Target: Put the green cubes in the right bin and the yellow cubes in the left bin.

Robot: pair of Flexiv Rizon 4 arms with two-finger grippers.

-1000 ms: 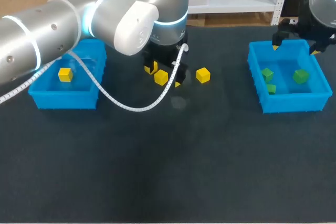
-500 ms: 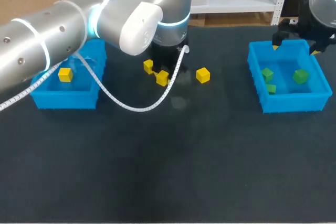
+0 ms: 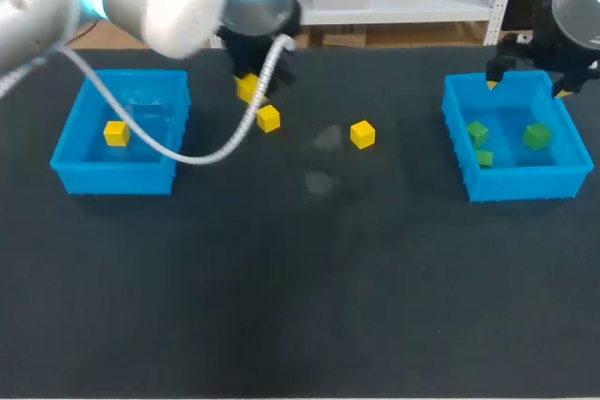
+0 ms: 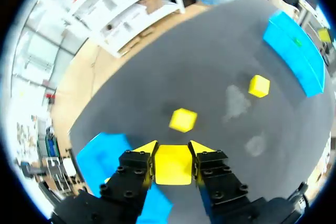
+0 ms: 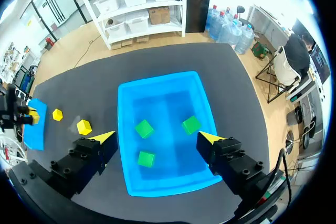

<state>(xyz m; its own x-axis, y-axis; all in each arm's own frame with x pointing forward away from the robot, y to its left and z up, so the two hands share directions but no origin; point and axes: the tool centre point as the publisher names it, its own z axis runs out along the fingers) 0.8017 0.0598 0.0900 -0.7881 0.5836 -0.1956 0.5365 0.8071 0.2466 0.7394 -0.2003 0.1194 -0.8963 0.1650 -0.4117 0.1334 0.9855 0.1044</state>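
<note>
1. L gripper [image 4: 173, 150] clamps the held yellow cube [image 4: 172, 165] btwn both fingers, up off the table [image 3: 300, 306] near its far edge, beside the left bin [image 3: 112, 180] and not yet over it.
2. R gripper [image 5: 157, 138] hangs w/ fingers spread and nothing in them, above the right bin [image 5: 124, 145] at the table's right edge.
3. Done: all green cubes [image 5: 144, 128] [image 5: 191, 125] [image 5: 146, 159] sit in the right bin. The binned yellow cube [image 3: 116, 133] sits in the left bin.
4. Left, I judge: drop the held one, then fetch the loose yellow cubes [image 3: 269, 118] [image 3: 363, 134], which lie toward the far edge.
5. Count: 4 yellow (1 held, 1 binned, 2 loose), 3 green, 2 bins.
</note>
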